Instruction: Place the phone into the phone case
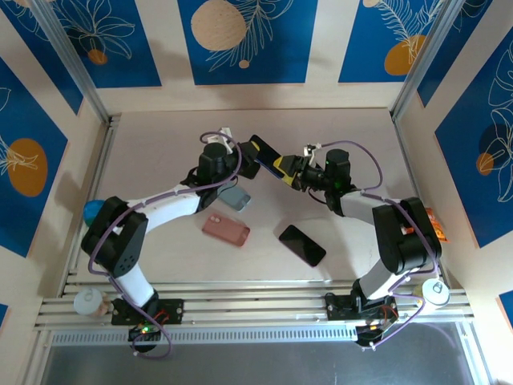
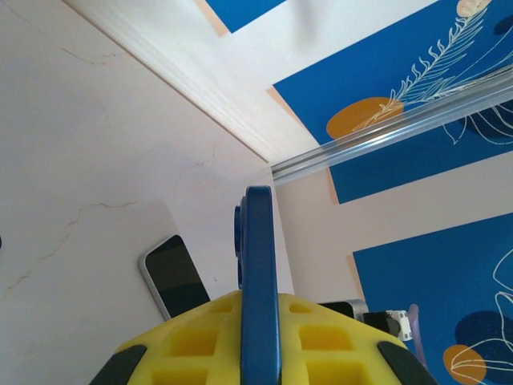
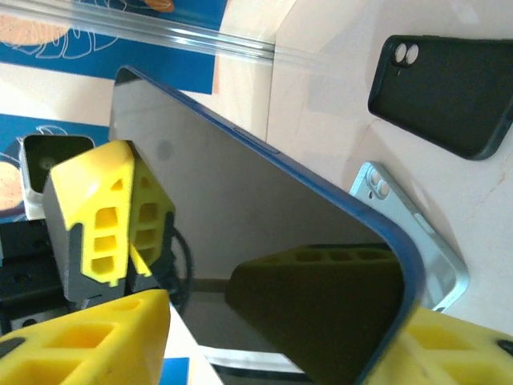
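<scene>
left gripper (image 1: 255, 147): closed on blue phone (image 1: 262, 152), held on edge above table (image 1: 361, 144) centre-back | right gripper (image 1: 293, 172): closing on the same phone (image 3: 264, 233), screen facing its camera | grey case (image 1: 235, 196): flat below the left wrist | pink case (image 1: 225, 230): nearer, beside a black phone (image 1: 302, 245)

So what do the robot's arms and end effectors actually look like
Both arms have white link shells with black joint housings, and a purple cable loops along each. The left end effector and right end effector carry bright yellow fingers with a hollow grid pattern on black mounts. Small green and red lights glow at the bases.
</scene>
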